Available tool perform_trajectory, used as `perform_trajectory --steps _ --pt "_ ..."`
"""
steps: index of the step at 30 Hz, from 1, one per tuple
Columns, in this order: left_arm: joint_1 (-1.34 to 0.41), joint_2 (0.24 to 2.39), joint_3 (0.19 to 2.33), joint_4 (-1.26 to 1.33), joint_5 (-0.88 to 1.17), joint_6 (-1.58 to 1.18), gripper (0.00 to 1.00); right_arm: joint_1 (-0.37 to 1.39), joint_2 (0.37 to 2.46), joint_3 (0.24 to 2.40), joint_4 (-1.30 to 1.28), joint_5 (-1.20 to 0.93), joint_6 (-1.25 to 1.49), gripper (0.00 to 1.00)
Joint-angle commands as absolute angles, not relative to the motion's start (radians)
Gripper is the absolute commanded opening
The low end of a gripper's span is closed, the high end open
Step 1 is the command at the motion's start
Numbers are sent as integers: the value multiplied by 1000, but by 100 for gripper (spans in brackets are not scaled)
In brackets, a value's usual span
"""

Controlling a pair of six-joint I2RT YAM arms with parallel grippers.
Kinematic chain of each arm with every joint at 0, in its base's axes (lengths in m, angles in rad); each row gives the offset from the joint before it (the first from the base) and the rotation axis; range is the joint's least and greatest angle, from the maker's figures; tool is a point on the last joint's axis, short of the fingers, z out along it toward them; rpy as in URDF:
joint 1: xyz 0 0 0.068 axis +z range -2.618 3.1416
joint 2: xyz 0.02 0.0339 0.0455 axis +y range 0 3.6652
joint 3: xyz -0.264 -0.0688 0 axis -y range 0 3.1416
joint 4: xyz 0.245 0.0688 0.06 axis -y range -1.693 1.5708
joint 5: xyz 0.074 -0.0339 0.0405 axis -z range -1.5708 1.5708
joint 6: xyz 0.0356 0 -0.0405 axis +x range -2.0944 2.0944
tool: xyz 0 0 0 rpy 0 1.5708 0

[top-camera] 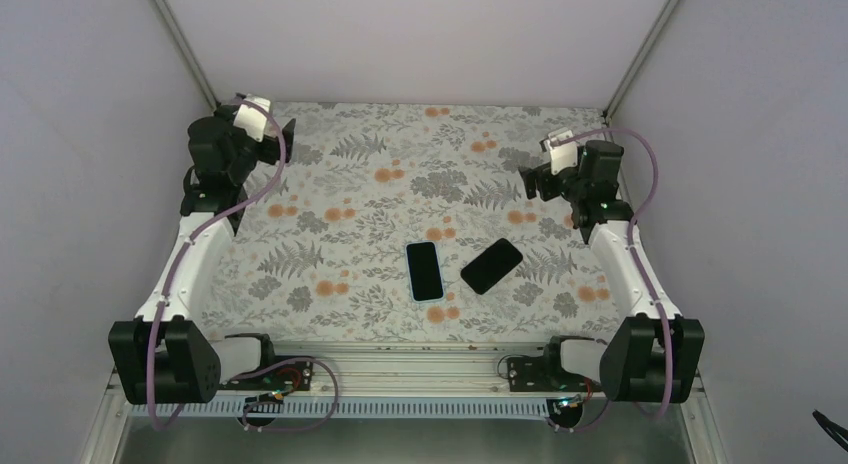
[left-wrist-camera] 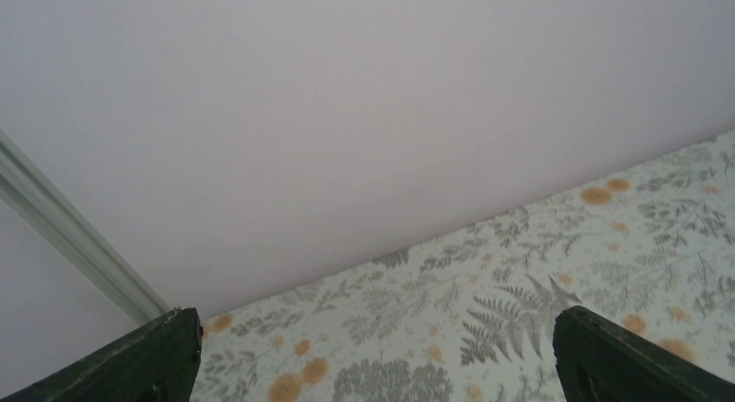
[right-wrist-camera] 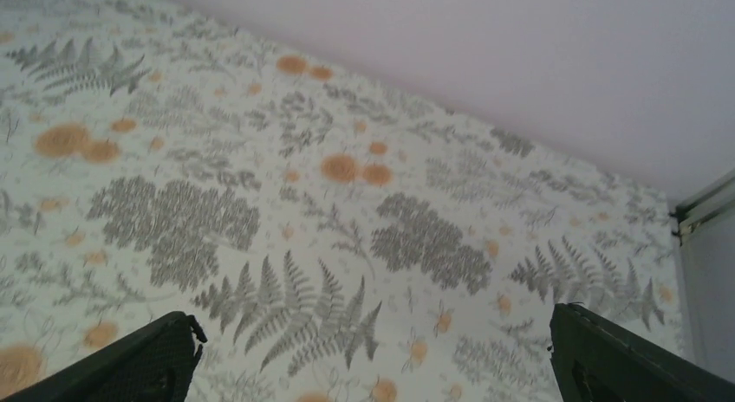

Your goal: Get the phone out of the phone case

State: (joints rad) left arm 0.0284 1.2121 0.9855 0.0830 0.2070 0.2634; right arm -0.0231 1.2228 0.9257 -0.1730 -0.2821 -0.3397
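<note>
Floral-print table (top-camera: pixel 350 184) under a pale-rimmed phone (top-camera: pixel 424 271) and, just beside, a tilted black slab (top-camera: pixel 491 265).

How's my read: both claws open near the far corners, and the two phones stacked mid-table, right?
Not stacked: the top view shows the blue-edged phone and the black phone side by side, apart. Left claw and right claw are open near the far corners.

You see two flat dark slabs near the middle of the table (top-camera: pixel 330 184), close but apart. The left one, rimmed in pale blue, seems to be the phone case (top-camera: pixel 424 270), lying almost straight. The all-black phone (top-camera: pixel 492 265) to its right lies flat and tilted, its far end to the right.
</note>
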Motion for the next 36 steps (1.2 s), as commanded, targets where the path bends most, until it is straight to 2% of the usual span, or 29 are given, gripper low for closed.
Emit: perform_trajectory --steps 1,5,10,12,13,14,15,16,17,21,36 --pt "36 1185 1033 -96 197 289 100 -37 1208 981 -370 -304 -405 100" --pt "37 1183 1049 -151 184 307 100 -37 1219 995 -472 -275 -473 100" --pt "38 1180 1050 -207 205 374 100 -26 1270 976 -830 -209 -641 100" --pt "38 1175 1047 -223 216 397 100 -22 1220 911 -889 -175 -702 97" --pt "39 1173 1044 -225 218 404 100 -15 1195 876 -904 -154 -718 92" --pt "39 1173 1043 -227 218 410 100 -8 1179 848 -921 -141 -729 70" --pt "39 1175 1043 -230 218 415 100 -2 1170 820 -941 -136 -739 38" --pt "39 1178 1044 -233 218 417 100 4 1172 800 -956 -128 -738 14" --pt "39 1182 1044 -236 216 419 100 7 1179 782 -967 -121 -736 9" --pt "41 1194 1041 -239 246 434 100 18 1220 725 -956 -124 -733 3" --pt "47 1220 1053 -265 251 436 100 51 1532 809 -793 -192 -719 3"
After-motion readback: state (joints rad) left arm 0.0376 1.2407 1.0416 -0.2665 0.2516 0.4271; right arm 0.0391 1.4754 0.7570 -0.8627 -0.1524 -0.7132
